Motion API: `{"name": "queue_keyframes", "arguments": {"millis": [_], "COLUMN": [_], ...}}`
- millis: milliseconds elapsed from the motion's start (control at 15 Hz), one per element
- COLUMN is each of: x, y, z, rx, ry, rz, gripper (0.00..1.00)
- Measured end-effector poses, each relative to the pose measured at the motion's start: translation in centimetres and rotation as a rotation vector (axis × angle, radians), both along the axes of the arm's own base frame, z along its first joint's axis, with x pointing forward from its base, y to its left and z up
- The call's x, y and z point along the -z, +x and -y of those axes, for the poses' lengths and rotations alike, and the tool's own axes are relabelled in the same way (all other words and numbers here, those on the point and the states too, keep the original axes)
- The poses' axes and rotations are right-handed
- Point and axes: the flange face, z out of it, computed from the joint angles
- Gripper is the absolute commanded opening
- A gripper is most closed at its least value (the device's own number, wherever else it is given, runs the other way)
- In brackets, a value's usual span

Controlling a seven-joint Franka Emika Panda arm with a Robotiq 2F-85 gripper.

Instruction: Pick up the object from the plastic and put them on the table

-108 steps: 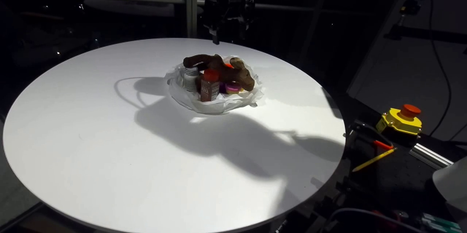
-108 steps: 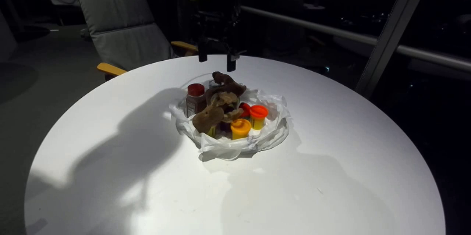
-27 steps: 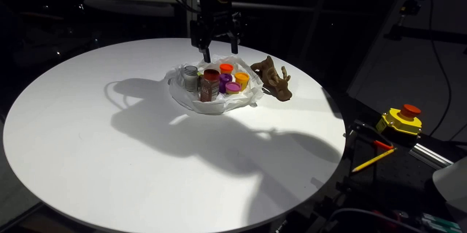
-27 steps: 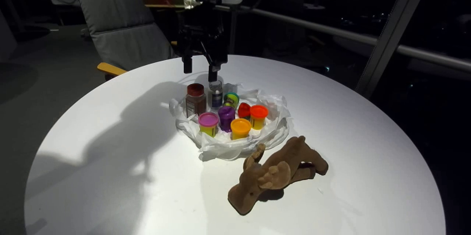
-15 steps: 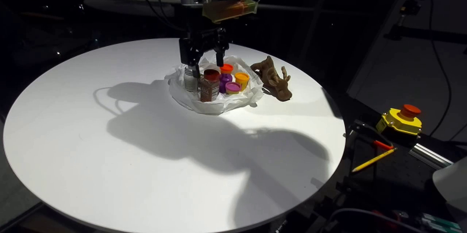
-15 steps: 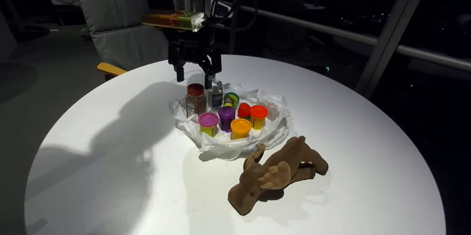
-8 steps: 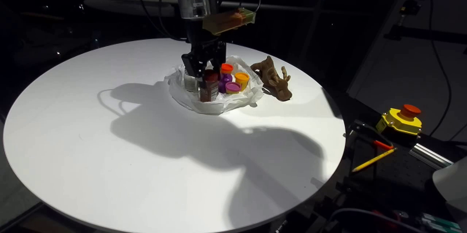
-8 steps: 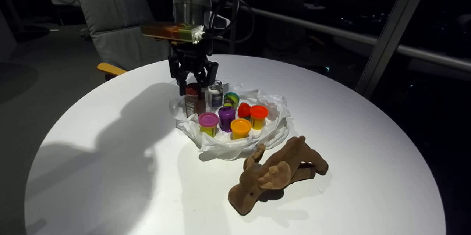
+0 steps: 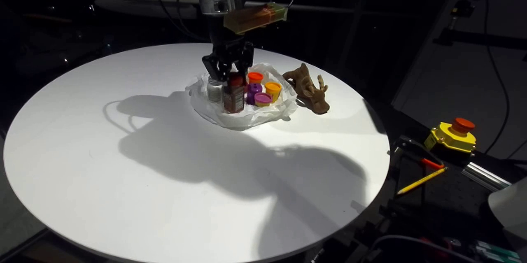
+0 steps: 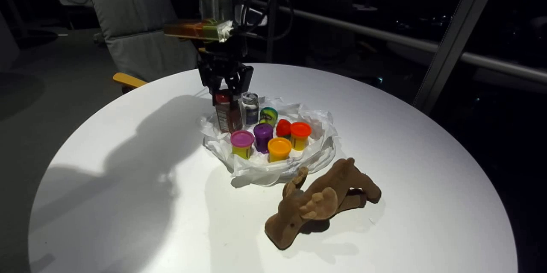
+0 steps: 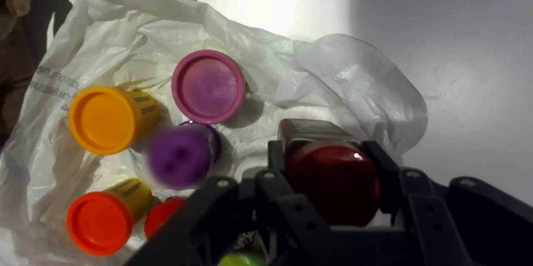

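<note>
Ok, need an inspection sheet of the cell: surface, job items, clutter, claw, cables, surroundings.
Surface: round table, white, partly shadowed.
Plastic: translucent plastic film, crumpled, on the table.
Job, gripped: red-capped jar, tilted; base contact unclear.
Job, on film: grey-white can, pink-lidded tub, orange-lidded tub, red-lidded tub, green tub, purple piece, small red piece.
Job, on table: moose figure, lying beside the film.
Clutter: yellow pencil, emergency-stop box, metal profile, beyond the table's edge.
Grip: claw closed on the jar, a finger each side of its cap.
Cables: black cable loop above the claw; hanging cable near the emergency-stop box.
Surroundings: grey armchair, railing, mostly dark background.
</note>
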Motion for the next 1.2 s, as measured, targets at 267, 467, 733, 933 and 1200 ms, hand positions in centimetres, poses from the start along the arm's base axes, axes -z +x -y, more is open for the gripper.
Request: {"name": "queue_keyframes", "arguments": {"millis": [267, 467, 733, 933, 1200], "x": [-4.9, -7.3, -5.0, -1.1, 1.5], "y": [-0.6, -1.1, -0.7, 0.3, 1.6], "z": [-4.3, -8.7, -12.1, -12.9, -13.6], "rx": [-0.004, -0.033, -0.03, -0.006, 0.018], "ry": [0.004, 0.027, 0.057, 0.069, 0.082], "rz": [0.043, 0.055, 0.042, 0.031, 0.039], "gripper": [0.25, 0.25, 0.25, 0.25, 0.25]}}
